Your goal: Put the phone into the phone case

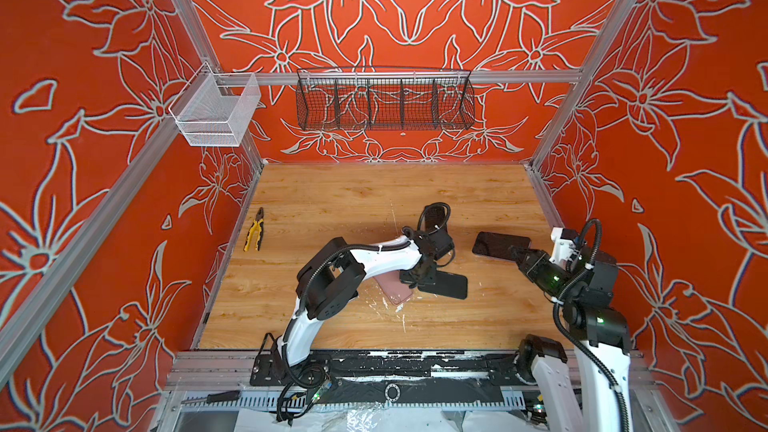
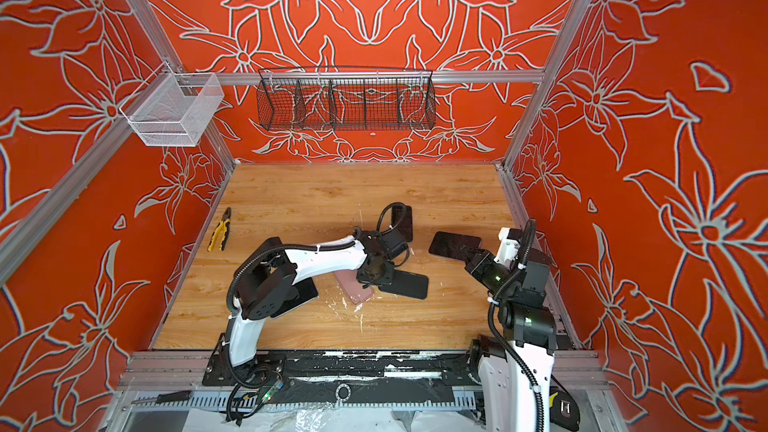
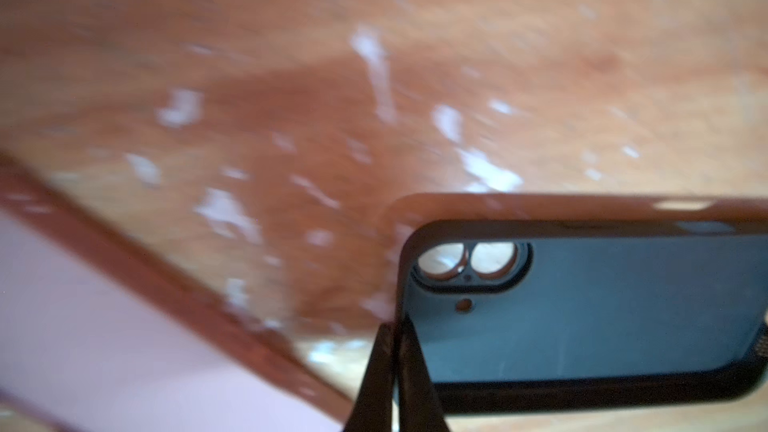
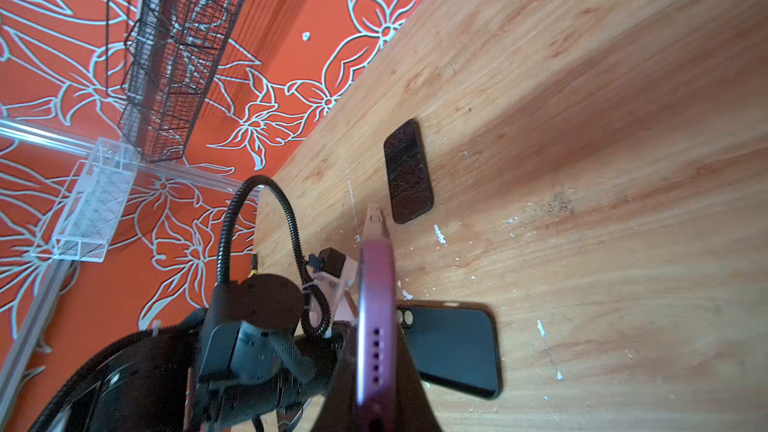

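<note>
Here, phone case (image 3: 582,317) in end effector (image 3: 397,338)

We see the left gripper (image 3: 397,328) pinched shut on one side wall of the black phone case (image 3: 582,317), which has two round lens holes and a smaller hole near its corner. Behind it is the blurred wooden table (image 3: 457,27), flecked white. A pale pink flat object (image 3: 104,347), also blurred, fills one corner.
</note>
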{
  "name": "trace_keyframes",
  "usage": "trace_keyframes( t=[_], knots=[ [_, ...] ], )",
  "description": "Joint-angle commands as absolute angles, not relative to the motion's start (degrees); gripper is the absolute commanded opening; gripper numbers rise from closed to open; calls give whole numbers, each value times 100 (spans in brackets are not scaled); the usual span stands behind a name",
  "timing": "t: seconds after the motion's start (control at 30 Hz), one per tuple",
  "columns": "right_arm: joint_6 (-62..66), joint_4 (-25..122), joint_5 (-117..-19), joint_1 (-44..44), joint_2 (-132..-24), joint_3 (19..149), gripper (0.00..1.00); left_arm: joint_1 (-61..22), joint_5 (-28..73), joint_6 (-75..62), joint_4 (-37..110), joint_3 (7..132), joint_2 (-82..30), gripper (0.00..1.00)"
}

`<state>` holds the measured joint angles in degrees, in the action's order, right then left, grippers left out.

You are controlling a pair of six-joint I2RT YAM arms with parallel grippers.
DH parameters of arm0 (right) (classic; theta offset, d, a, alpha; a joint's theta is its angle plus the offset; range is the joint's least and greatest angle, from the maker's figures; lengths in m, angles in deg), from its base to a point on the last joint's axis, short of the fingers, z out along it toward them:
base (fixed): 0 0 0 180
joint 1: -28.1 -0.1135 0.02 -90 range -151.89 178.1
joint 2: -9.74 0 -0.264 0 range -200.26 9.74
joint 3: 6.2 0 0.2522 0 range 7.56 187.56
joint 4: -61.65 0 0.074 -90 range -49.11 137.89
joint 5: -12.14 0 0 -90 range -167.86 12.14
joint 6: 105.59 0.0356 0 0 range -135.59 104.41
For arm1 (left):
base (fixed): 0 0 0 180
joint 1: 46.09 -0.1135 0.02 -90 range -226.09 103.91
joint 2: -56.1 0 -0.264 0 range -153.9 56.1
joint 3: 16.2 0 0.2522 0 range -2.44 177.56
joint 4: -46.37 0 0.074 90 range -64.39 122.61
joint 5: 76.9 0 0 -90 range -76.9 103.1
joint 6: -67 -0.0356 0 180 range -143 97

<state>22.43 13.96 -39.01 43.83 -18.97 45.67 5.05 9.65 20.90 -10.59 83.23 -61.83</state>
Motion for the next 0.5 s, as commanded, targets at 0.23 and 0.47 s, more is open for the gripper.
trace_keyframes(
  t=[0.23,0.47],
  knots=[
    [2237,2084,-2907,4235,-1874,4197,0,-60,556,2121,-1296,7918,-5963,0],
    [2482,2302,-3002,3865,-1783,3807,0,-113,648,2121,-1222,7938,-5947,6]
  ],
)
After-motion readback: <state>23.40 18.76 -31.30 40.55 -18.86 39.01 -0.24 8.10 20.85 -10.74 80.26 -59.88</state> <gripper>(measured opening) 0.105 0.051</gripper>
